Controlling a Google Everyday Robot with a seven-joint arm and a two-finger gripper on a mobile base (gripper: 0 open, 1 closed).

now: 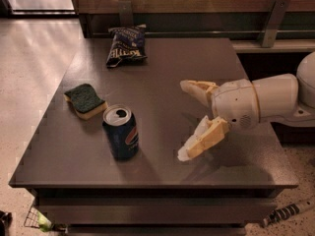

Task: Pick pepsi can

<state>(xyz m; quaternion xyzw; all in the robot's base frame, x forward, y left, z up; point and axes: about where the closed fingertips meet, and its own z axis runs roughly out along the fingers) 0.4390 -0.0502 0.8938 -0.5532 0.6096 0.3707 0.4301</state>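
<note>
Only the one camera view here: the small dark blue metal pepsi can with the silver top (121, 132) stands upright on the dark brown table (162, 68), toward the front left, near the front edge. The cream two-finger gripper (183, 120) on its white arm comes in from the right, level with the can but apart from it, fingers spread wide with nothing between them. A green and yellow sponge (85, 100) lies near the can on its far left side, and a dark blue crinkly chip bag (125, 45) sits well apart at the back. My worry is the near finger clipping the can's side, so it tips or slides toward the edge, and smooth metal can slip in a shallow grip
</note>
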